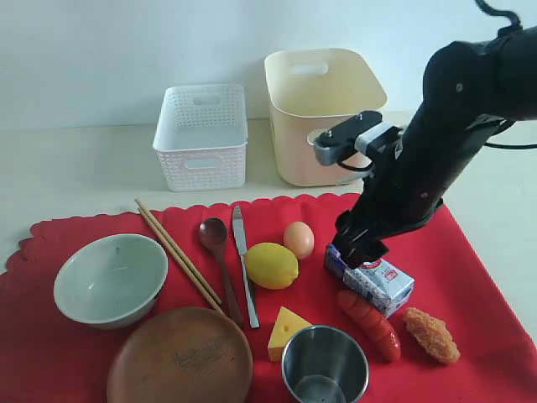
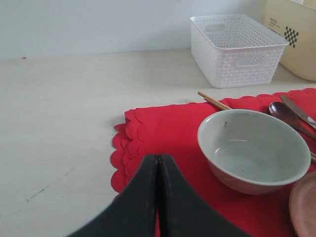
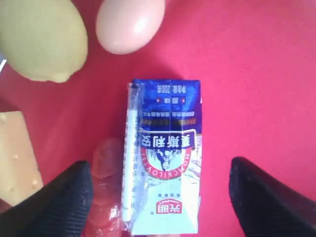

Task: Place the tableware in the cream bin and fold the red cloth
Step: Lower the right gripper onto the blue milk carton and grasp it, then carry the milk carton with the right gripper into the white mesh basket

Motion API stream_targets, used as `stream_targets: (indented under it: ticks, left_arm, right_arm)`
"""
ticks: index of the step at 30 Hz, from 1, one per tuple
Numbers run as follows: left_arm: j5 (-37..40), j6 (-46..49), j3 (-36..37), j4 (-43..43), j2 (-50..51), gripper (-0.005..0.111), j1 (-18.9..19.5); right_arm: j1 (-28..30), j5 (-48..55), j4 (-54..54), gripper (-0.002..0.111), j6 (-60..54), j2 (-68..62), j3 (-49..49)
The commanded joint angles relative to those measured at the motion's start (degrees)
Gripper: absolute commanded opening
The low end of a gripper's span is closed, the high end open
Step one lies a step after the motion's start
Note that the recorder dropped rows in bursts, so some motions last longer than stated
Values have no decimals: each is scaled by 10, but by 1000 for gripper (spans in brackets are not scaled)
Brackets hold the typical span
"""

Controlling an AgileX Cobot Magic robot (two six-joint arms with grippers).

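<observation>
On the red cloth (image 1: 478,277) lie the pale bowl (image 1: 109,277), brown wooden plate (image 1: 179,357), steel cup (image 1: 325,365), chopsticks (image 1: 178,252), dark spoon (image 1: 220,252) and knife (image 1: 244,260). The cream bin (image 1: 323,113) stands behind the cloth. My right gripper (image 1: 357,248) hangs open just over a blue milk carton (image 3: 165,163), one finger on each side, apart from it. My left gripper (image 2: 158,158) is shut and empty above the cloth's scalloped edge (image 2: 123,148), near the bowl (image 2: 254,150); the exterior view does not show it.
A white perforated basket (image 1: 201,134) stands left of the bin. Toy foods lie on the cloth: lemon (image 1: 271,265), egg (image 1: 299,239), cheese wedge (image 1: 287,332), red sausage (image 1: 369,323) beside the carton, fried nugget (image 1: 430,334).
</observation>
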State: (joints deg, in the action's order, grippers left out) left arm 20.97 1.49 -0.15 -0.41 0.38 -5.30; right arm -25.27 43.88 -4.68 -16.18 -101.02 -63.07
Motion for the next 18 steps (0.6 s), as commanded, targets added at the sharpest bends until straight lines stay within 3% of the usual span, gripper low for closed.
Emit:
stream_targets:
  ticks: [1,13,18]
  left_arm:
    - [-5,-1,1,-1,-4,0,2]
    - [-5,-1,1,-1,-4,0,2]
    - [-5,-1,1,-1,-4,0,2]
  right_arm:
    - [-1,-3,23,74,39,-33,-16]
    - [-1,-41,-8,73,34,-97,-20]
    - [-1,-47,-9,62,34,-104,-20]
